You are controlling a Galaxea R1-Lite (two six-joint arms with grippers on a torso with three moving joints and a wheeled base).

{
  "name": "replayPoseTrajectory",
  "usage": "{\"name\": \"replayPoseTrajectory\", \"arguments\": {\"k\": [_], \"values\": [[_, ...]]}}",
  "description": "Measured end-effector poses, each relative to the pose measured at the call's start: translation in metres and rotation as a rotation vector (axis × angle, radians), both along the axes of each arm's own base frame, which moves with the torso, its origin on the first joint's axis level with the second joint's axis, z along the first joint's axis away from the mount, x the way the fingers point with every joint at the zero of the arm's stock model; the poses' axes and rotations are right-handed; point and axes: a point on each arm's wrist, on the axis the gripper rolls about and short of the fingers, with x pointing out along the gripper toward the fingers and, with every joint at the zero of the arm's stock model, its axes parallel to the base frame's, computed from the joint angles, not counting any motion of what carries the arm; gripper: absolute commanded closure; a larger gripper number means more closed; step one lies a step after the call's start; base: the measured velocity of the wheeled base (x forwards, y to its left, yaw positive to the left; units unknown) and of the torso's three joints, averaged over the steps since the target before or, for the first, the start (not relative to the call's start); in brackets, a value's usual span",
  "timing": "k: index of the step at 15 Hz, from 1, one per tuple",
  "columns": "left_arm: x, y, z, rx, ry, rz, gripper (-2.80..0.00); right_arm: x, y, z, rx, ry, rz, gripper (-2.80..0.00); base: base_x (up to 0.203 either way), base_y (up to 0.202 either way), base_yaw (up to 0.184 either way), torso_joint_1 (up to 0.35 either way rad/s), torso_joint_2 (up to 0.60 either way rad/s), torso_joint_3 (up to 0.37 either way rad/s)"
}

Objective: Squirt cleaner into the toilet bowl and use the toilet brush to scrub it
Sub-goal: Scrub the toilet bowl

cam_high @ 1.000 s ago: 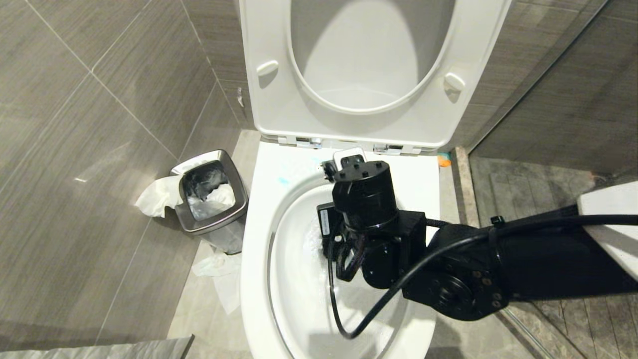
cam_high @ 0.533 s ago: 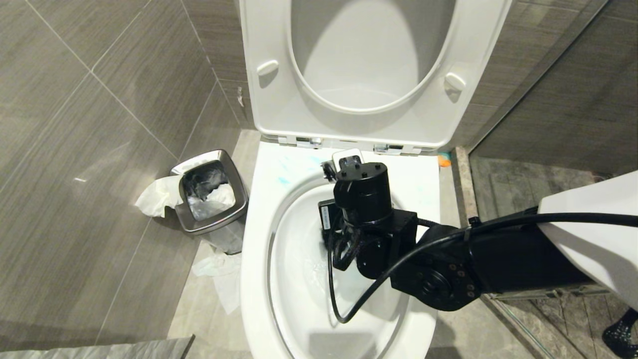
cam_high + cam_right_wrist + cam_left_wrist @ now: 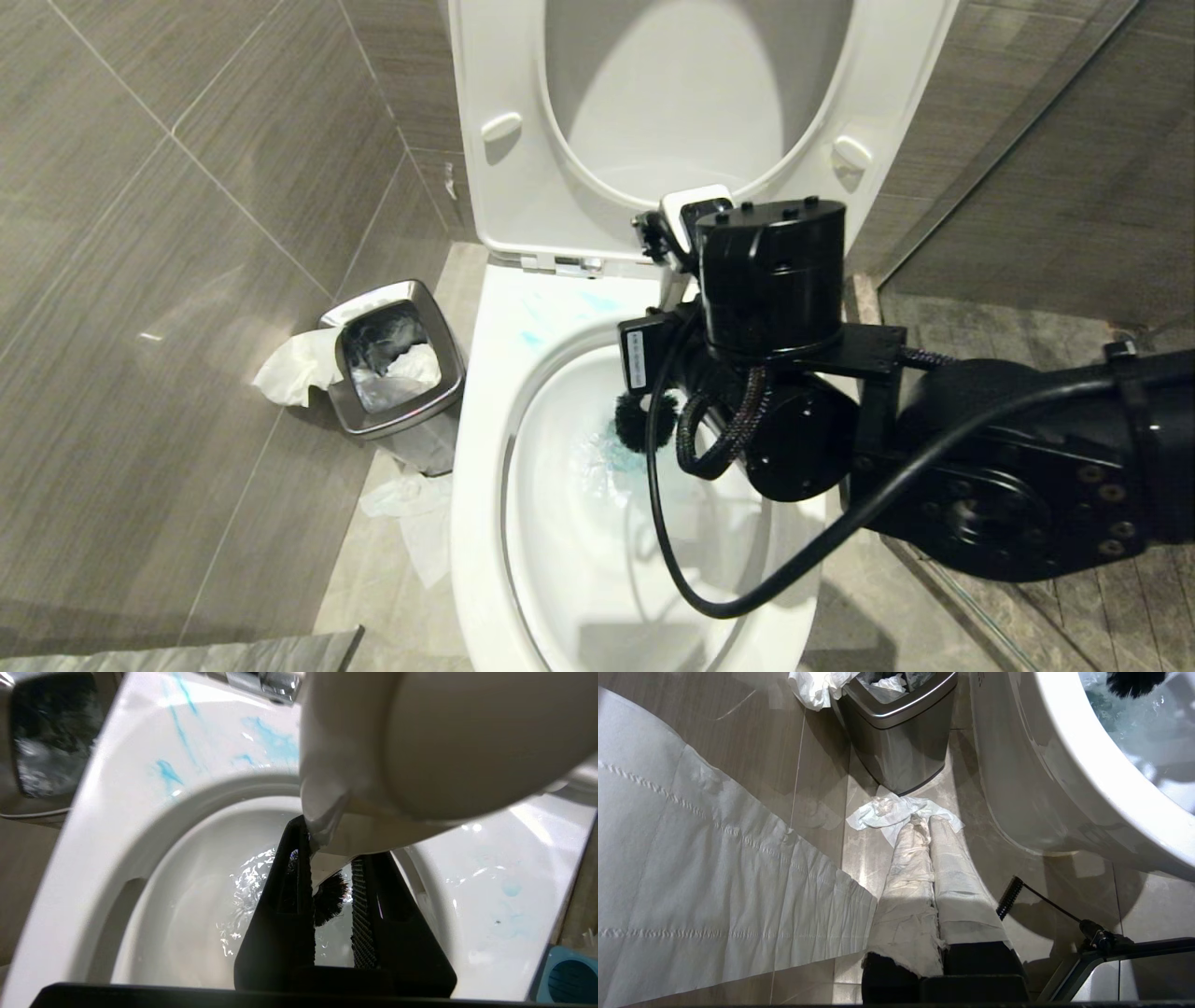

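Observation:
The white toilet bowl (image 3: pixel 478 467) stands open, seat and lid raised. Pale blue cleaner (image 3: pixel 275 742) streaks its back rim (image 3: pixel 530 338) and tints the water. My right gripper (image 3: pixel 332 847) is shut on the white handle of the toilet brush (image 3: pixel 397 756). The black bristle head (image 3: pixel 644 425) hangs just above the water near the back of the bowl. In the head view the right wrist (image 3: pixel 770 271) hides those fingers. My left gripper (image 3: pixel 924 823), fingers wrapped in paper, is shut and parked low beside the bowl (image 3: pixel 1064 765), holding nothing.
A chrome waste bin (image 3: pixel 397 369) full of tissue stands left of the toilet, with crumpled tissue (image 3: pixel 896 812) on the floor by it. A strip of toilet paper (image 3: pixel 691 882) hangs near the left arm. A blue holder (image 3: pixel 567 975) sits right of the bowl.
My right arm has risen and swung towards the back right of the bowl. The brush head has come up out of the water into sight. The left arm has not moved.

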Motion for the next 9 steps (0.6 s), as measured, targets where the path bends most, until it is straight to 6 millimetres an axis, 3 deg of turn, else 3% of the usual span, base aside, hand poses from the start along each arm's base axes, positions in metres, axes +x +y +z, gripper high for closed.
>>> {"name": "replayPoseTrajectory", "arguments": {"k": [4, 9], "values": [[0.0, 0.0, 0.0, -0.005, 0.0, 0.001, 0.0, -0.029, -0.003, 0.019, 0.019, -0.011, 0.045, 0.0, 0.0, 0.0, 0.0, 0.0, 0.0, 0.0], [0.0, 0.0, 0.0, -0.008, 0.0, 0.003, 0.0, -0.035, 0.005, 0.007, 0.004, 0.012, 0.07, 0.0, 0.0, 0.0, 0.0, 0.0, 0.0, 0.0]]}}
